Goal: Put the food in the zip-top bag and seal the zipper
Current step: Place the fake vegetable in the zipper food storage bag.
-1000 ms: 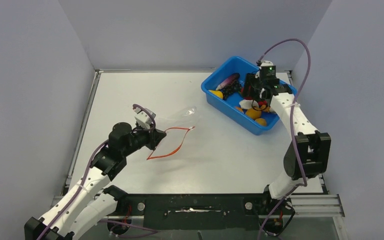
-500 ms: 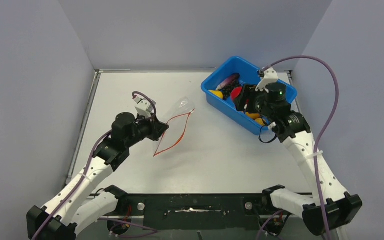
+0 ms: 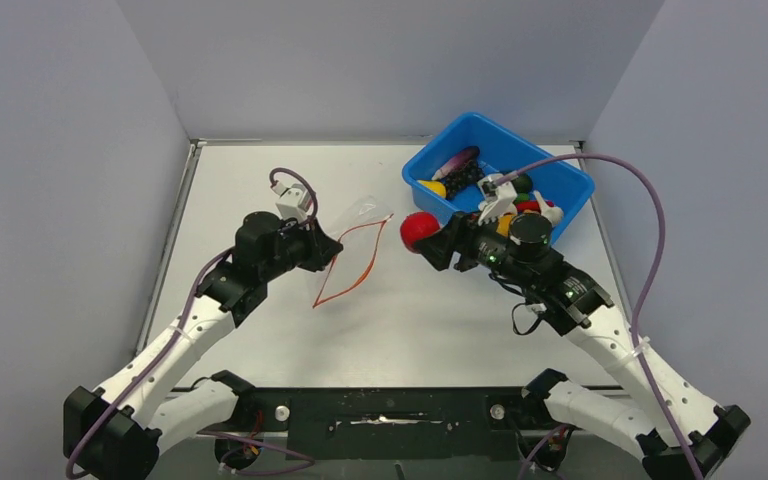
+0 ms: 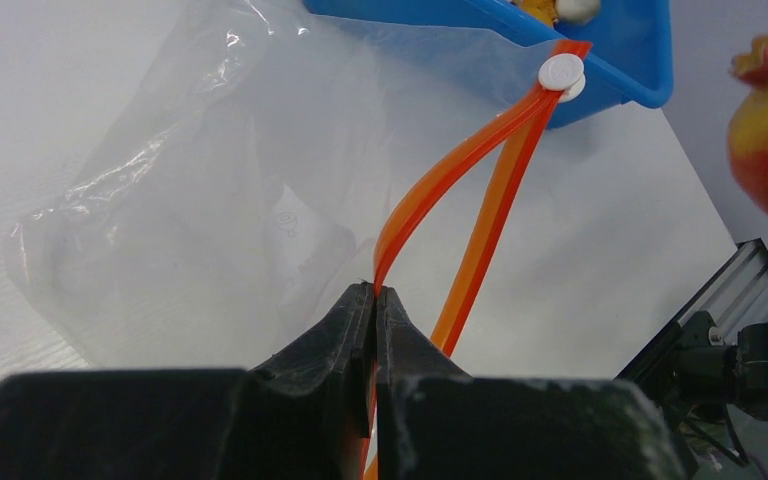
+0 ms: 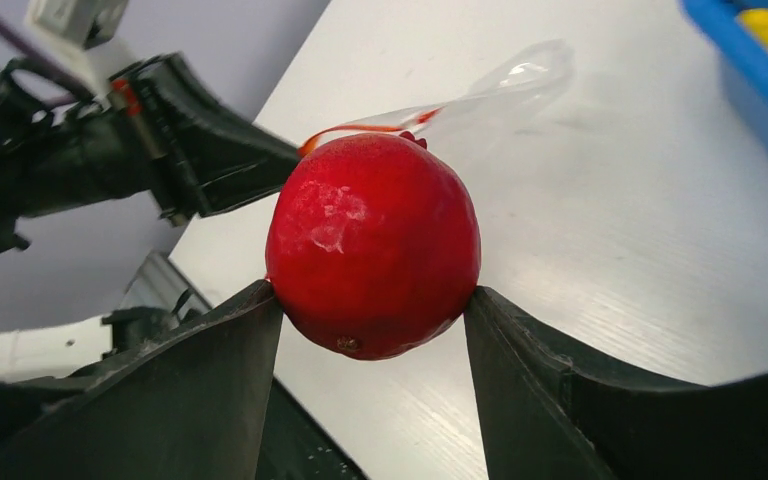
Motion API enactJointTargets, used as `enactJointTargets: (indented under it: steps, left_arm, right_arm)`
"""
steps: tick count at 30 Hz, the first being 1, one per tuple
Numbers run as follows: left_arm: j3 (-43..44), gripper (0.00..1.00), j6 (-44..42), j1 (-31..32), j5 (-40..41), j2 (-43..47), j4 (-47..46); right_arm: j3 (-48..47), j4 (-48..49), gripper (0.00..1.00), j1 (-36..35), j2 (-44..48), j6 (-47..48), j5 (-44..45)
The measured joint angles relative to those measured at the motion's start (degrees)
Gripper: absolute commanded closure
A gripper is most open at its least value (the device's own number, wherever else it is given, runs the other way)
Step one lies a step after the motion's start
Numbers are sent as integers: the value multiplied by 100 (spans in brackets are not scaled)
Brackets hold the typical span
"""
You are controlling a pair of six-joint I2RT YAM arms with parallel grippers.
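Red pomegranate (image 5: 372,245): right gripper (image 5: 371,296); zipper (image 4: 457,168): left gripper (image 4: 375,296).

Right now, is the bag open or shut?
Open. The bag's zipper strips bow apart, meeting only at their ends; the left gripper pinches one strip.

A red pomegranate (image 3: 419,231), a clear bag (image 3: 360,213) with red-orange zipper (image 4: 465,155), a blue tub (image 3: 535,152).
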State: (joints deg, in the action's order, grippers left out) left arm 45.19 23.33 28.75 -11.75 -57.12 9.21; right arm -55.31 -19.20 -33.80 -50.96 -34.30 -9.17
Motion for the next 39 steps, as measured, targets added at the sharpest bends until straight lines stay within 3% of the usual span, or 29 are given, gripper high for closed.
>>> enactJointTargets:
  steps: [7, 11, 23, 39]
  left_arm:
    - [83, 100, 407, 0, -197, -120, -46]
    - [83, 100, 621, 0, -393, -120, -90]
    - [83, 100, 1016, 0, -776, 190, -173]
    - [13, 100, 1408, 0, -1119, 367, -640]
  right_arm:
    - [2, 706, 62, -1478, -614, -267, 306]
    - [2, 901, 62, -1915, -990, -273, 577]
    - [2, 938, 61, -1954, -1268, -350, 1386]
    - [9, 1062, 56, -1954, -1766, -981, 1604]
